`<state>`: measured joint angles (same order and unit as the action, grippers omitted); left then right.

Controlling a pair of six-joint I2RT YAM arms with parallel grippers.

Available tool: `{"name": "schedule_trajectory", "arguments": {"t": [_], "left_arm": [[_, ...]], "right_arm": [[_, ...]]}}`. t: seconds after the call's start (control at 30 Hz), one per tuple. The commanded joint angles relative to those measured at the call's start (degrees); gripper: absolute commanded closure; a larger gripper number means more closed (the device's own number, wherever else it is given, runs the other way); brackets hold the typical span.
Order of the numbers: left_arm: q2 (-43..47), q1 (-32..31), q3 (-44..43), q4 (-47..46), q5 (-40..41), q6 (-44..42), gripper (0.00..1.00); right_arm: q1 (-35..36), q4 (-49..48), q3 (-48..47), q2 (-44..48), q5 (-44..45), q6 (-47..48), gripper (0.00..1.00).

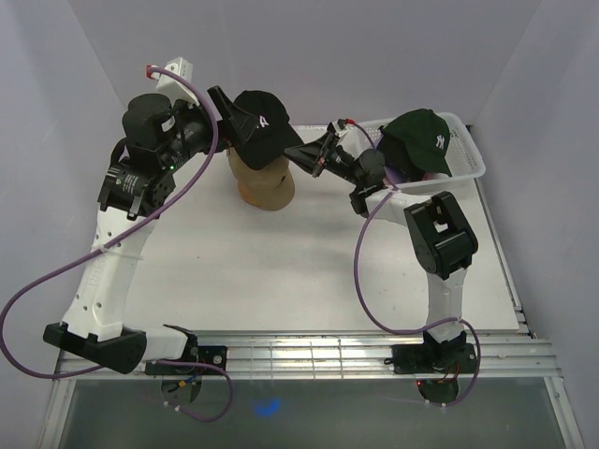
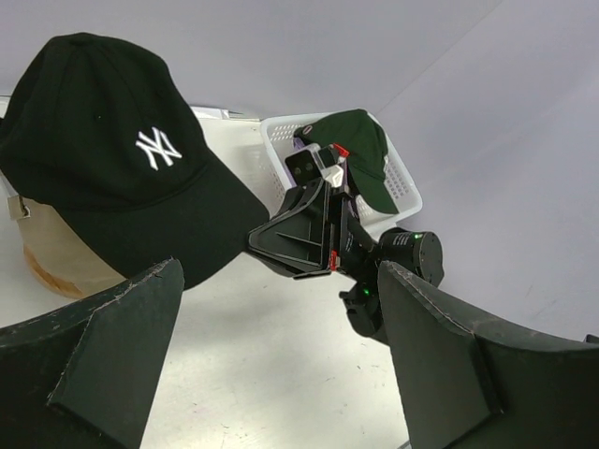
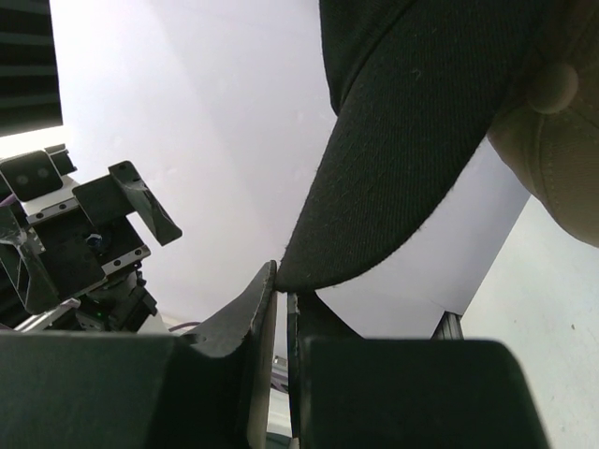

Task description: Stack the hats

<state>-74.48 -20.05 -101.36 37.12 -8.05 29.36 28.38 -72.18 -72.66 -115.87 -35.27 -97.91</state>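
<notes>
From above, my right gripper (image 1: pixel 301 154) reaches left and meets the brim tip of the black fabric baseball cap (image 1: pixel 262 126). That cap is held in the air above the tan baseball cap at the back of the white table (image 1: pixel 281 271). My left gripper (image 1: pixel 234 114) is just beside the cap's other side. A dark green baseball cap (image 1: pixel 426 136) lies on top in the white plastic mesh basket (image 1: pixel 475 159) at the right, with a bit of pink fabric (image 1: pixel 432 175) showing under it.

Through my left wrist camera, my 2 left fingers (image 2: pixel 122 318) stand wide apart with nothing between them. The black cap (image 2: pixel 112 159), with its white embroidered logo, is off to the upper left. My right gripper (image 2: pixel 264 241) is at the cap's brim edge, and the basket (image 2: pixel 271 140) with the green cap (image 2: pixel 360 150) is behind it.

Through my right wrist camera, my right gripper (image 3: pixel 281 292) is pressed together, its tips pinching the very edge of the black cap (image 3: pixel 402 159) brim.
</notes>
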Motion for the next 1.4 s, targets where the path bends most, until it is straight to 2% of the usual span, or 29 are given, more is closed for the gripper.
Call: {"name": "schedule_trajectory", "arguments": {"t": [0.0,0.2,0.5,0.63,0.77,0.87,1.0,1.1,1.37], "left_arm": [[0.30,-0.07,0.55,0.32,0.58,-0.54,0.05],[0.03,-0.07,1.08,0.05,0.76,-0.71,0.05],[0.47,-0.07,2.75,-0.12,1.11,-1.33,0.05],[0.74,-0.07,3.19,-0.21,1.20,-1.41,0.05],[1.09,-0.07,3.80,-0.30,1.46,-1.50,0.05],[1.26,-0.07,4.50,-0.21,1.64,-1.59,0.05],[1.44,-0.07,5.47,-0.47,1.99,-1.68,0.05],[1.35,-0.07,6.00,-0.56,2.16,-1.85,0.05],[1.00,0.01,7.23,-0.91,2.25,-2.12,0.05]], "right_arm": [[0.80,-27.83,1.11,0.47,0.55,-1.41,0.92],[1.33,-29.59,3.49,0.91,0.63,-1.85,0.92],[1.50,-29.95,15.53,2.06,1.17,-0.18,0.92],[1.59,-25.04,17.55,3.02,0.03,2.71,0.92],[1.85,-13.20,17.99,4.69,-1.82,7.46,0.92],[1.85,-9.21,18.44,4.26,-2.79,9.14,0.92],[2.03,2.97,18.43,4.78,-3.67,13.08,0.92],[2.03,8.53,18.35,5.13,-3.58,15.20,0.92],[1.85,12.76,18.96,3.38,-2.26,10.73,0.92]]}}
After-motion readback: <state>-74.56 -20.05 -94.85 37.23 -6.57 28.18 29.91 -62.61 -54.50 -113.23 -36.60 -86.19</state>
